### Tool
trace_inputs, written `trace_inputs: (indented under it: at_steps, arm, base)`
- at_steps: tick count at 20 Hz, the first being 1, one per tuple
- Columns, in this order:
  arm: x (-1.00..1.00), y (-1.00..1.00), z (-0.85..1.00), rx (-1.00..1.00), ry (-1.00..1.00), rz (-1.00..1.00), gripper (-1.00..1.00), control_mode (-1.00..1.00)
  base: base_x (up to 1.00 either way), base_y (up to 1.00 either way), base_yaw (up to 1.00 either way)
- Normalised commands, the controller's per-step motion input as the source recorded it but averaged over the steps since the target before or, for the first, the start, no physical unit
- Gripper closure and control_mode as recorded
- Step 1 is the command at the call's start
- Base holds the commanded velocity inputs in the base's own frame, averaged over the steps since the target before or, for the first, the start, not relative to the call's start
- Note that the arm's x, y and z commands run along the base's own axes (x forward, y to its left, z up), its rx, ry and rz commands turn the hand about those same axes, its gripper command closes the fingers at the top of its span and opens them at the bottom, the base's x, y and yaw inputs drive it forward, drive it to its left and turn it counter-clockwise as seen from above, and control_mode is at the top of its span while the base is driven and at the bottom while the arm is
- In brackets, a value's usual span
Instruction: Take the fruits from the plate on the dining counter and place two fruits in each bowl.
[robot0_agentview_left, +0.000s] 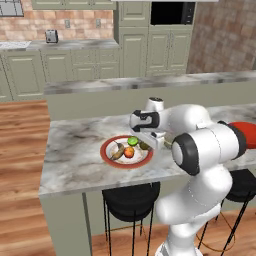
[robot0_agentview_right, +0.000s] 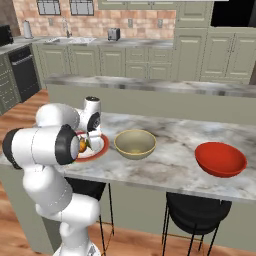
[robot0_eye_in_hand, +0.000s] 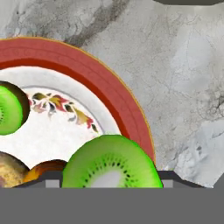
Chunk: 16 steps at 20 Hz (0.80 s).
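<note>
Gripper (robot0_eye_in_hand: 107, 180) low over the plate (robot0_eye_in_hand: 87, 72), at its rim side, jaws drawn in to about half width around a green fruit (robot0_eye_in_hand: 111, 162). Dark tips hard against either flank of that fruit, so judged a grip, though contact at the pads hidden. Fruit already lifted clear: held in the jaws a little above the plate.

Second green fruit (robot0_eye_in_hand: 9, 109) ahead of the hand and off to one side, apart from the held one. Orange fruit (robot0_eye_in_hand: 48, 168) and banana (robot0_agentview_left: 118, 151) close beside the jaws, toward the plate's middle. Tan bowl (robot0_agentview_right: 135, 144) just beyond the plate on the counter (robot0_agentview_left: 75, 160), empty; red bowl (robot0_agentview_right: 220, 159) well apart, further along, also empty.

Risks from here:
- Slipping out on the lift. Round, smooth skin and small pads; a hold off the widest part likely to squeeze the fruit free, sending it rolling over the rim onto the marble or off the edge.
- Knocking the neighbours. Orange fruit so near one finger that a slanted lift could nudge it or the banana across the plate.
- Dragging the plate, if the tips sit low enough to catch it.
- Dropping from too high over the tan bowl and bouncing out.

Safest judged: straight up first, then across.
</note>
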Motion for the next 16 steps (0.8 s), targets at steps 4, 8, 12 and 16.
trace_inputs:
  at_steps: [4, 8, 12, 16]
  arm:
    - [-0.46, -0.49, 0.56, 0.01, -0.09, 0.05, 1.00, -1.00]
    - [-0.43, -0.59, 0.46, 0.00, -0.17, 0.05, 1.00, -1.00]
    - [-0.21, -0.70, 0.33, 0.00, -0.10, 0.07, 1.00, -1.00]
    - [-0.05, -0.76, 0.19, 0.00, -0.17, 0.17, 1.00, -1.00]
  base:
    - [0.00, 0.00, 0.00]
    - [0.00, 0.00, 0.00]
    - [0.00, 0.00, 0.00]
    - [0.00, 0.00, 0.00]
